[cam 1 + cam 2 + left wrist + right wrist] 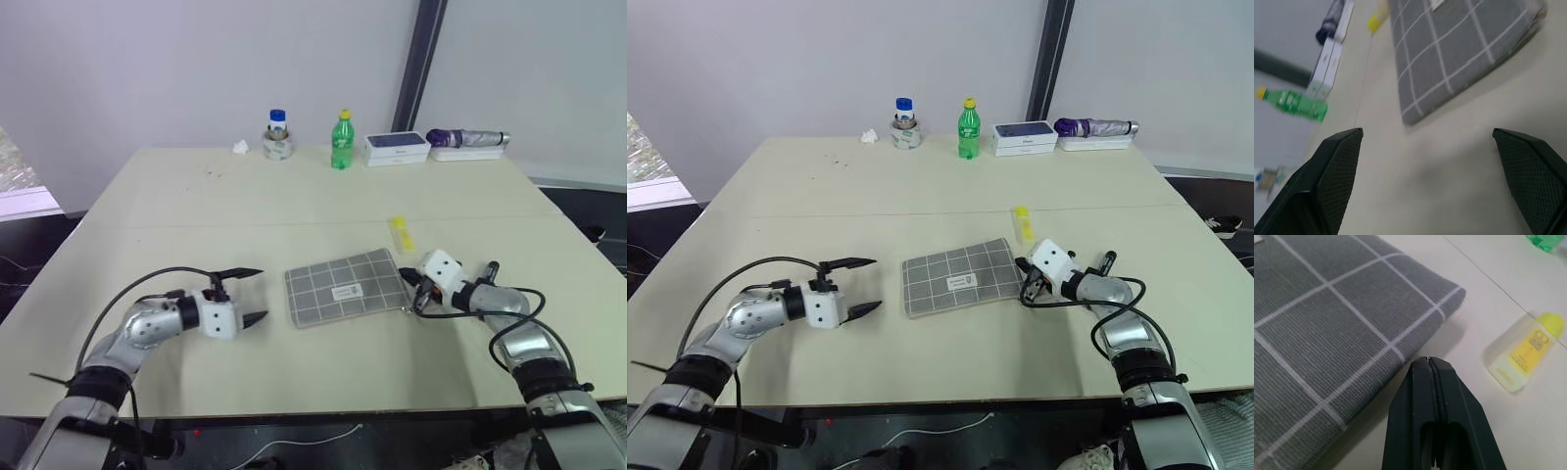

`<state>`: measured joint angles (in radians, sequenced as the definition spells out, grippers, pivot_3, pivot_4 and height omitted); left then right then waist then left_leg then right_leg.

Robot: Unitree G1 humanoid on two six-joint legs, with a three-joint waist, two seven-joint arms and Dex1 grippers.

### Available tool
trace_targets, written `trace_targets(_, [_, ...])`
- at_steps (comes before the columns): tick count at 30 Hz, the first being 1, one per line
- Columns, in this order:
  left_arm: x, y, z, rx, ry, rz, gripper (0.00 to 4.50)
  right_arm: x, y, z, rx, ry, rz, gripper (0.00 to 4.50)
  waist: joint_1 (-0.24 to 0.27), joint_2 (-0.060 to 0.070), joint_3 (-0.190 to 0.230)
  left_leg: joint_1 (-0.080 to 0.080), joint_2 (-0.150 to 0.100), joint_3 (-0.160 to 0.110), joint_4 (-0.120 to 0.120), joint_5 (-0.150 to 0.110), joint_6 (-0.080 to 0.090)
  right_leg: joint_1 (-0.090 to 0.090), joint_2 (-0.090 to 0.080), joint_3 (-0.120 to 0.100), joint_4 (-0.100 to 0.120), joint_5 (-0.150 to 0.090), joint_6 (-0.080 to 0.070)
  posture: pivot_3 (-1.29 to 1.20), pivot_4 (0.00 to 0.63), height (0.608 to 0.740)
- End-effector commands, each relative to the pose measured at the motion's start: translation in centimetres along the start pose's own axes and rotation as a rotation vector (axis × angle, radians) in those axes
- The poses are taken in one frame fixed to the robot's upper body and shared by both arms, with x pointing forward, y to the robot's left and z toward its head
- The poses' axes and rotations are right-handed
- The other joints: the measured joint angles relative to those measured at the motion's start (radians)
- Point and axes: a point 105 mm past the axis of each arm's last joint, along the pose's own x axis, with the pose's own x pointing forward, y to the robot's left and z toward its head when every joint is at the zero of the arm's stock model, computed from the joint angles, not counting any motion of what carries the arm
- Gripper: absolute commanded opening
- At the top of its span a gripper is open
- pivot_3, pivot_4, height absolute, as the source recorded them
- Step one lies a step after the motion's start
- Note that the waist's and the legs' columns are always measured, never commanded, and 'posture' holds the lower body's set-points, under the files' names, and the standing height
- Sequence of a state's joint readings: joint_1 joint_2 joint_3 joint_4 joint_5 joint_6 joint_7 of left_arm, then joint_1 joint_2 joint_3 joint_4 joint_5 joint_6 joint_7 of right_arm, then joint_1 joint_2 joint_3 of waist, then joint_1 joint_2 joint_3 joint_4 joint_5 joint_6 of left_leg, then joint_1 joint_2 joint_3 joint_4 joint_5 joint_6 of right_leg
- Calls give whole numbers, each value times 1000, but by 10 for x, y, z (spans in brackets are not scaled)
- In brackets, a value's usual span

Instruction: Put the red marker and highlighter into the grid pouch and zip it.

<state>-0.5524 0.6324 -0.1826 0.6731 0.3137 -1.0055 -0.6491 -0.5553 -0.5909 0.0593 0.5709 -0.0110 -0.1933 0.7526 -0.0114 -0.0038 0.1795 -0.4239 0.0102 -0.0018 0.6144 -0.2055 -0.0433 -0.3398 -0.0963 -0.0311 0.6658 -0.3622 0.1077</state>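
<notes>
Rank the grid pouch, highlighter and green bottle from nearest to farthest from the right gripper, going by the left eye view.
1. Grid pouch: right beside the right gripper, on its left.
2. Highlighter: just beyond the gripper, on bare table.
3. Green bottle: upright at the table's far edge.

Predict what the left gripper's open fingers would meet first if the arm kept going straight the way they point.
Probably the flat grey grid-lined fabric pouch: the left gripper points at its near short edge across bare table, though depth is uncertain.
</notes>
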Motion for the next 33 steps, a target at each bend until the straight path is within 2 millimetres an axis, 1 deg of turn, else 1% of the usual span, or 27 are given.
trace_targets(1, [18, -14, 15, 59, -95, -66, 4500, 5, 0, 8, -63, -20, 5, 26, 1, 0, 0, 0, 0, 0, 0, 0, 0, 0, 0, 0, 0, 0, 0, 0, 150, 740])
trace_targets(3, [26, -15, 19, 45, -127, -66, 4500, 6, 1, 9, -60, -25, 6, 26, 1, 0, 0, 0, 0, 0, 0, 0, 0, 0, 0, 0, 0, 0, 0, 0, 150, 740])
trace_targets(6, [36, -25, 27, 91, -169, -121, 4500, 7, 3, 10, -75, -23, 12, 26, 1, 0, 0, 0, 0, 0, 1, 0, 0, 0, 0, 0, 1, 0, 0, 0, 150, 740])
trace_targets(10, [45, -31, 30, 125, -188, -158, 4500, 7, 3, 11, -82, -25, 13, 26, 4, 0, 0, 0, -1, -1, 2, 0, 0, 1, 0, 0, 1, 0, 0, 0, 150, 740])
trace_targets(15, [52, -28, 34, 99, -218, -145, 4500, 8, 8, 12, -96, -26, 32, 26, 5, 0, 0, 1, -1, -1, 2, 0, 0, 2, 0, 0, 1, 0, 1, 0, 150, 740])
trace_targets(18, [51, -31, 35, 74, -227, -168, 3649, 9, 9, 12, -95, -25, 33, 0, 3, 0, 0, 1, -1, -1, 2, 0, 0, 2, 0, 0, 1, 0, 1, 0, 150, 740])
trace_targets(22, [51, -31, 37, 71, -240, -155, 1542, 8, 9, 12, -94, -24, 36, 0, 1, 0, 0, 1, -1, -1, 2, 0, 0, 2, 0, 0, 1, 0, 1, 0, 150, 740])
trace_targets(25, [51, -29, 39, 66, -250, -142, 93, 9, 9, 13, -93, -27, 35, 0, 1, 1, -1, 1, -1, -1, 2, 0, 0, 2, 0, 0, 1, 0, 1, 0, 150, 740])
trace_targets(26, [51, -28, 40, 66, -255, -137, 31, 8, 9, 14, -83, -35, 36, 0, 0, 1, -1, 1, -1, -1, 2, 0, 0, 2, 0, 0, 1, 0, 1, 0, 150, 740])
trace_targets(28, [50, -20, 41, 14, -258, -76, 0, 3, 12, 21, -31, -71, 82, 541, 0, 1, -1, 1, -1, -1, 2, 0, 0, 2, 0, 0, 1, 0, 1, 0, 150, 740])
trace_targets(30, [46, -14, 40, -1, -253, -35, 0, -4, 8, 30, -6, -114, 64, 1212, 1, 1, -1, 1, -1, -1, 2, 0, 0, 2, 0, 0, 1, 0, 1, 0, 150, 740])
trace_targets(31, [43, -11, 39, -7, -244, -16, 0, -8, 3, 35, 29, -143, 44, 1805, 0, 1, -1, 1, -1, -1, 2, 0, 0, 2, 0, 0, 1, 0, 1, 0, 150, 740])
trace_targets(32, [39, -10, 38, -10, -236, -5, 0, -13, -1, 41, 50, -165, 34, 2236, 0, 1, -1, 1, -1, -1, 2, 0, 0, 2, 0, 0, 1, 0, 1, 0, 150, 740])
trace_targets(33, [35, -8, 36, -20, -223, 14, 0, -19, -6, 46, 75, -187, 19, 2838, -1, 1, -1, 1, -1, -1, 2, 0, 0, 2, 0, 0, 1, 0, 1, 0, 150, 740])
